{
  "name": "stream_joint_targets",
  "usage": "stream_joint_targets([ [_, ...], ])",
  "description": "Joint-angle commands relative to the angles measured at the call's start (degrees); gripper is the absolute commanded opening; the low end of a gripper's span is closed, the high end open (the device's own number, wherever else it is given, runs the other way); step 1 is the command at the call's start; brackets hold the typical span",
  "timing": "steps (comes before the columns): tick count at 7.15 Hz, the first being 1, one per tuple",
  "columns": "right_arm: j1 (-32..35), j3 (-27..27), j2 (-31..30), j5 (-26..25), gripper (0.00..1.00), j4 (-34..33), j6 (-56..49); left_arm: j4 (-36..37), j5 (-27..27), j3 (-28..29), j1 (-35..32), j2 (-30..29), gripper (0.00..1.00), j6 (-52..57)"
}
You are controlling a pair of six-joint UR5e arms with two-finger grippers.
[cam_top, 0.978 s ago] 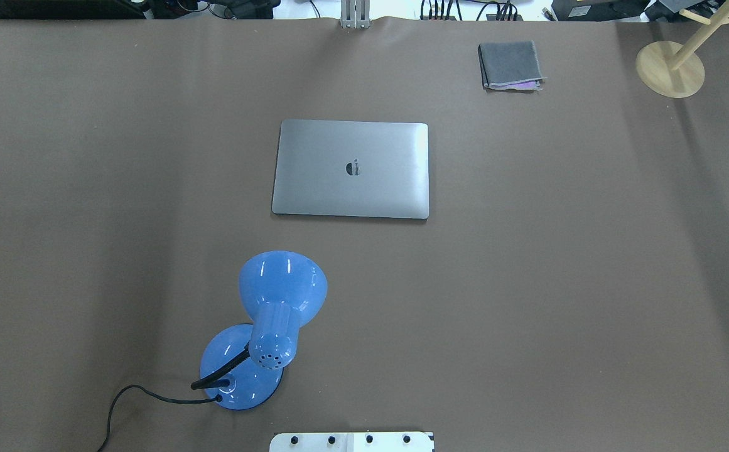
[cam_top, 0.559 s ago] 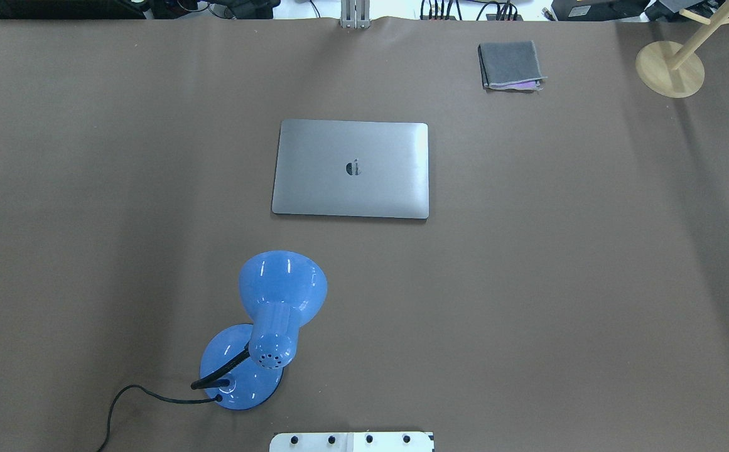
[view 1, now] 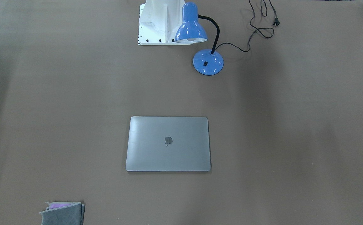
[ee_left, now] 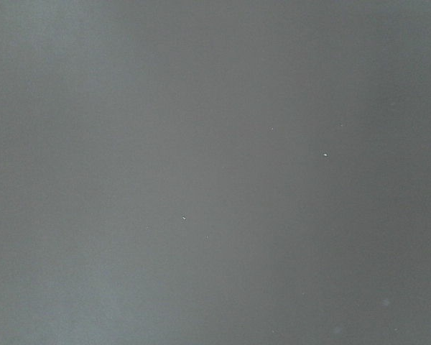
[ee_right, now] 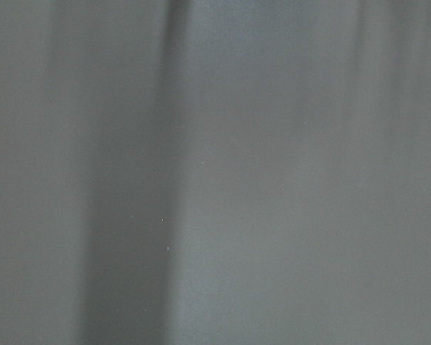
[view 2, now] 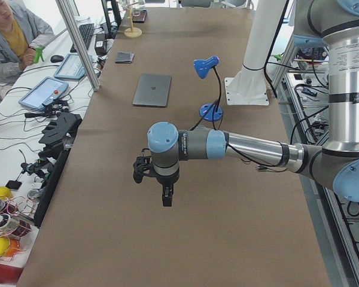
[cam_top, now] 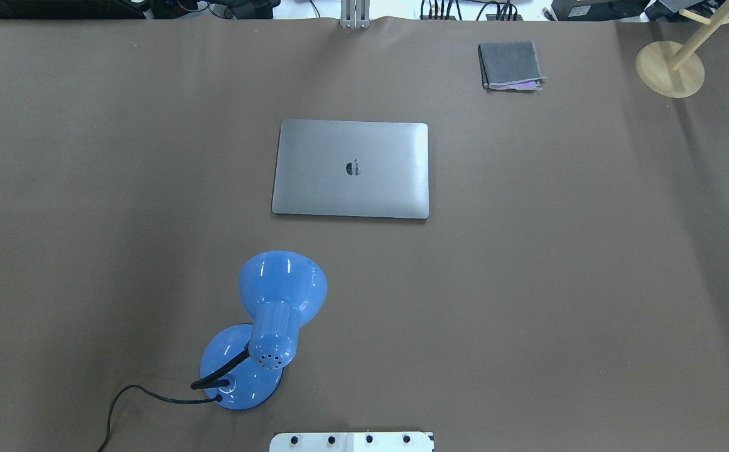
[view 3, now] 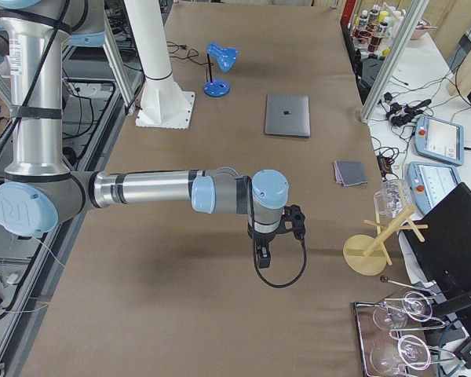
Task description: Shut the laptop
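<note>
The laptop [cam_top: 350, 169] is a slim grey metal one that lies flat with its lid down and the apple logo up, in the middle of the table. It also shows in the front-facing view [view 1: 168, 143] and in both side views [view 2: 152, 89] [view 3: 287, 115]. My left gripper [view 2: 166, 198] hangs over bare table far from the laptop, toward the table's left end. My right gripper [view 3: 262, 253] hangs over bare table toward the right end. Both show only in the side views, so I cannot tell whether they are open or shut. Both wrist views show only blurred table surface.
A blue desk lamp [cam_top: 270, 326] with a black cord stands between the robot base [cam_top: 351, 441] and the laptop. A folded grey cloth [cam_top: 510, 65] lies at the far right. A wooden stand [cam_top: 670, 68] is at the far right corner.
</note>
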Motion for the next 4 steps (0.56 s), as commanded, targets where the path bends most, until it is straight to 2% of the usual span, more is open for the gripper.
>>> stream_joint_targets([
  [1, 0.0, -0.1, 0.0, 0.0, 1.0, 0.1, 0.0, -0.2, -0.2, -0.3, -0.1, -0.1, 0.98, 0.5],
  [4, -0.1, -0.1, 0.0, 0.1, 1.0, 0.1, 0.1, -1.6, -0.1, -1.4, -0.1, 0.1, 0.98, 0.7],
])
